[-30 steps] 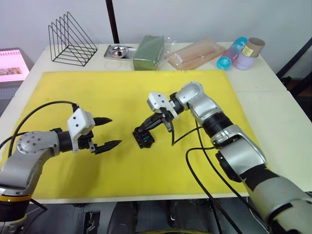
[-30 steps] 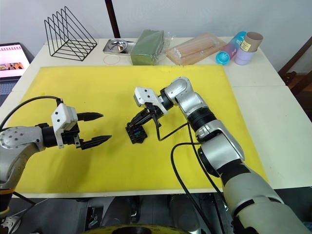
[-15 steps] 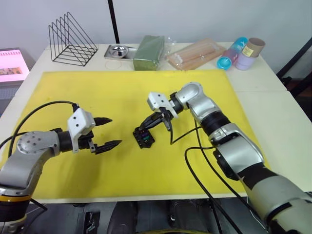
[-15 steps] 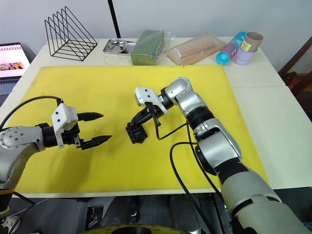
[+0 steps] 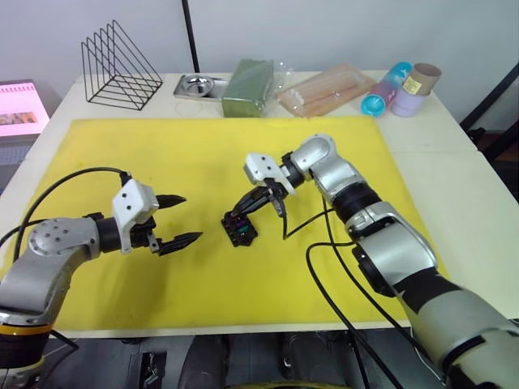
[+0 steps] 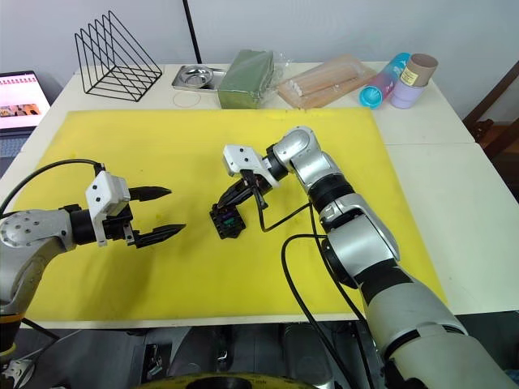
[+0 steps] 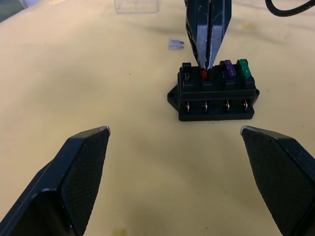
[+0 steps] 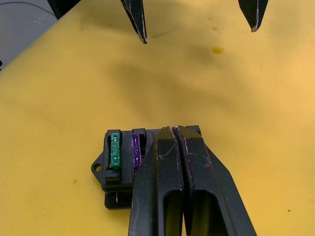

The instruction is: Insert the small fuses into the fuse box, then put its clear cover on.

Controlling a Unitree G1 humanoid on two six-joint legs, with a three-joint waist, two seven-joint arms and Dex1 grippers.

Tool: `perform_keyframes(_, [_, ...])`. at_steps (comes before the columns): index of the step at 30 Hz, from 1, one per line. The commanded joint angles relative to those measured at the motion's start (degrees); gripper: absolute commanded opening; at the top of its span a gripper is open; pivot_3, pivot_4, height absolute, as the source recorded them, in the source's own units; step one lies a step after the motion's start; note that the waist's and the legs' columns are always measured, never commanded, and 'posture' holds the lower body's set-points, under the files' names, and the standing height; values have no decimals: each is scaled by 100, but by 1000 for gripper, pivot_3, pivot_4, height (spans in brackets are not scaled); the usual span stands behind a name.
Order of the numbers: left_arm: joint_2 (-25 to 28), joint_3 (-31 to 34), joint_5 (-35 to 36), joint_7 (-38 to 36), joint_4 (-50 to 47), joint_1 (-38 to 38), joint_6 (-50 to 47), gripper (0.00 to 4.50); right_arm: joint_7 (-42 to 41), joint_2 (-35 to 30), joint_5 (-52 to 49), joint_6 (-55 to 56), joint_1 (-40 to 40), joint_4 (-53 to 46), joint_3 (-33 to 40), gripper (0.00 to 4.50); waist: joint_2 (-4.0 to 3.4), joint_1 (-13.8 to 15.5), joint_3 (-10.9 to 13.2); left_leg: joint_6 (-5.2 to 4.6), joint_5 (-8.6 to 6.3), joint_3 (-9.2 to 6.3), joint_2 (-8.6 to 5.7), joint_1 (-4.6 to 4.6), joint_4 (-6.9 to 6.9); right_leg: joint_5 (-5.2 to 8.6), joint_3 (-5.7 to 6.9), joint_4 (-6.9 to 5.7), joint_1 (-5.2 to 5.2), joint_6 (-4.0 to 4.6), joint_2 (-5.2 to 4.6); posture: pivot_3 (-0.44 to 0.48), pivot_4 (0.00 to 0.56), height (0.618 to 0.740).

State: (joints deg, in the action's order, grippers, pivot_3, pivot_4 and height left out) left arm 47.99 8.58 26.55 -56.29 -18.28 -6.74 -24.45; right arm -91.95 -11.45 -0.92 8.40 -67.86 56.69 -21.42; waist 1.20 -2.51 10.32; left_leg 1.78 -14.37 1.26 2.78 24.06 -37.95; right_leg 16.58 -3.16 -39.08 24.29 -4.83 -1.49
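Note:
The black fuse box (image 5: pixel 239 229) lies on the yellow mat (image 5: pixel 146 154) near its middle. A green fuse (image 7: pixel 243 69) and a purple fuse (image 7: pixel 227 68) stand in its top row, with a red fuse (image 7: pixel 203 74) one slot further along. My right gripper (image 7: pixel 206 65) is shut, and its tips touch the top of the red fuse from above. A greyish fuse (image 7: pixel 176 44) lies loose on the mat just behind the box, and the clear cover (image 7: pixel 137 5) stands further back. My left gripper (image 5: pixel 192 217) hangs open to the left of the box, holding nothing.
Along the table's back edge stand a black wire rack (image 5: pixel 117 69), a metal dish (image 5: pixel 197 83), a green packet (image 5: pixel 247 87), a clear bag of sticks (image 5: pixel 328 89) and some cups (image 5: pixel 403 87). A lit screen (image 5: pixel 20 109) sits off the table's left side.

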Motion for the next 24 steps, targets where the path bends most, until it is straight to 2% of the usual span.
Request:
perform_keyframes(1, [16, 72, 35, -4, -149, -37, 58, 4500, -55, -35, 304, 16, 63, 185, -223, 32, 0, 1, 0, 0, 0, 0, 0, 0, 0, 0, 0, 0, 0, 0, 0, 0, 150, 740])
perform_keyframes(13, [1, 60, 5, -36, -60, -48, 133, 4500, 3, -63, 585, 64, 190, 364, -312, 32, 1, 7, -1, 0, 0, 0, -1, -13, 0, 0, 0, 1, -16, 0, -1, 0, 150, 740])
perform_keyframes(19, [-2, 67, -7, -41, -54, -41, 145, 4500, 2, -38, 607, 44, 210, 381, -273, 32, 1, 9, -1, 1, -1, -1, -2, -88, 26, 3, 3, 34, -95, 4, -2, 0, 150, 740])
perform_keyframes(24, [-3, 67, -6, -45, -56, -38, 145, 4500, -40, 64, 350, -237, 73, 299, -39, 32, 1, 4, -1, 1, -1, -2, -1, -90, 31, 3, 4, 37, -98, 3, -2, 0, 150, 740])
